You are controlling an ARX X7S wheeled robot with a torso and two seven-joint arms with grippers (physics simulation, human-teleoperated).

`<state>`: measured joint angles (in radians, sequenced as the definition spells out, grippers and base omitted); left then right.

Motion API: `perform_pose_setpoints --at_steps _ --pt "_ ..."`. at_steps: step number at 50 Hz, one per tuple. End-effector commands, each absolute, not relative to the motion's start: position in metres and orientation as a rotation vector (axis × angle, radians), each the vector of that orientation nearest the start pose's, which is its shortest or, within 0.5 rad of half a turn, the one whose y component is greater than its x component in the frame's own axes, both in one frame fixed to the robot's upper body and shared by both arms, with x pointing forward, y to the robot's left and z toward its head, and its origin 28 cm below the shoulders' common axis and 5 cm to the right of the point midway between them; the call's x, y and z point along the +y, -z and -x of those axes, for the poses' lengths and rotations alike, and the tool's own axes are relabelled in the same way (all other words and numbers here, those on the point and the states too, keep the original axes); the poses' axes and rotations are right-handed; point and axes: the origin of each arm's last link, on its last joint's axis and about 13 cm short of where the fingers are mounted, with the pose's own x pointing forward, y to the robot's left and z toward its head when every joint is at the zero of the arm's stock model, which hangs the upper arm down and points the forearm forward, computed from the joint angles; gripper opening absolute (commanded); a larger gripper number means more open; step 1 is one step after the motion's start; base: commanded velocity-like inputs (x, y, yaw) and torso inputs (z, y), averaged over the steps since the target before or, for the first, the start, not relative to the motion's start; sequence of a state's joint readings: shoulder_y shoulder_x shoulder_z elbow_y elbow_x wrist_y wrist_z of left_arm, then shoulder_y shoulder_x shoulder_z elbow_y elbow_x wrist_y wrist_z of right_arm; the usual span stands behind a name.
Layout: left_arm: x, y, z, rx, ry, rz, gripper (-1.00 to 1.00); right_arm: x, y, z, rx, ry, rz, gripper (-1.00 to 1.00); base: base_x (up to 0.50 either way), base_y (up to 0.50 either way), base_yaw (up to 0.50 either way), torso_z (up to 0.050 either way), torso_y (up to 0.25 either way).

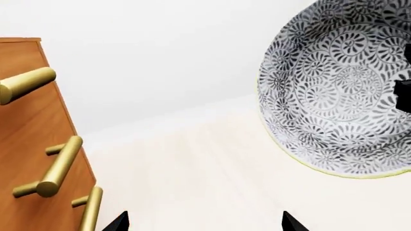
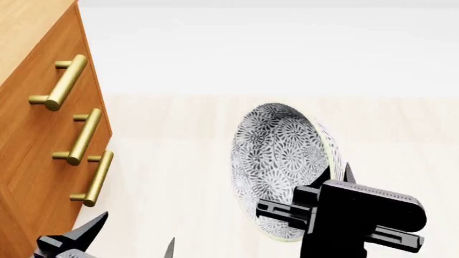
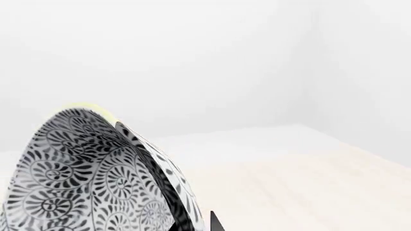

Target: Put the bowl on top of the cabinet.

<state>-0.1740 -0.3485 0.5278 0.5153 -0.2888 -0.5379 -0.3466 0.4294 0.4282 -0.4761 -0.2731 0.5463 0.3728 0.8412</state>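
Although the deep round ceramic bowl with the dense grey-black floral pattern (image 2: pixel 280 161) is already lifted off the pale floor (image 2: pixel 179 177), it is not yet on the large orange-brown wooden cabinet (image 2: pixel 32 140), so I judge the task roughly half done: the grasp and lift are made; the carry over and the set-down on the lighter wood top (image 2: pixel 29 21) remain.

Going from left to right in the head view, the cabinet fills the left edge, its drawer fronts showing brass cylindrical bar handles (image 2: pixel 63 81). Below it the left gripper (image 2: pixel 129 236) hangs with its black fingers spread apart and nothing between them, near the cabinet's front. Right of centre the bowl hangs in the air, well apart from the cabinet and lower than its top. The right gripper (image 2: pixel 315 207) is clamped on the bowl's lower rim, one finger inside and one outside.

The bowl is tipped on its side: its mouth faces left towards the cabinet, its rim plane stands nearly upright, and its oval outline runs top to bottom.
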Motion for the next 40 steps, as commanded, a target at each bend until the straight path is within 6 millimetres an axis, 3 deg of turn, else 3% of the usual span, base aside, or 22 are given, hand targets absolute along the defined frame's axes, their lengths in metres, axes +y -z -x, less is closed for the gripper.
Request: perform_pose_setpoints --at_steps 1,14,40 --pt "0.161 -0.105 -0.201 -0.005 0.322 -0.173 1.00 -0.088 -0.129 -0.277 -0.124 0.142 0.036 -1.00 0.00 0.00 0.00 0.000 0.010" --pt "0.155 -0.120 -0.201 -0.028 0.327 -0.218 1.00 -0.089 -0.133 -0.278 -0.132 -0.054 -0.063 -1.00 0.00 0.00 0.00 0.000 0.000" --pt "0.164 -0.127 -0.204 -0.047 0.276 -0.217 1.00 -0.090 -0.130 -0.261 -0.193 -0.125 -0.051 -1.00 0.00 0.00 0.00 0.000 0.000"
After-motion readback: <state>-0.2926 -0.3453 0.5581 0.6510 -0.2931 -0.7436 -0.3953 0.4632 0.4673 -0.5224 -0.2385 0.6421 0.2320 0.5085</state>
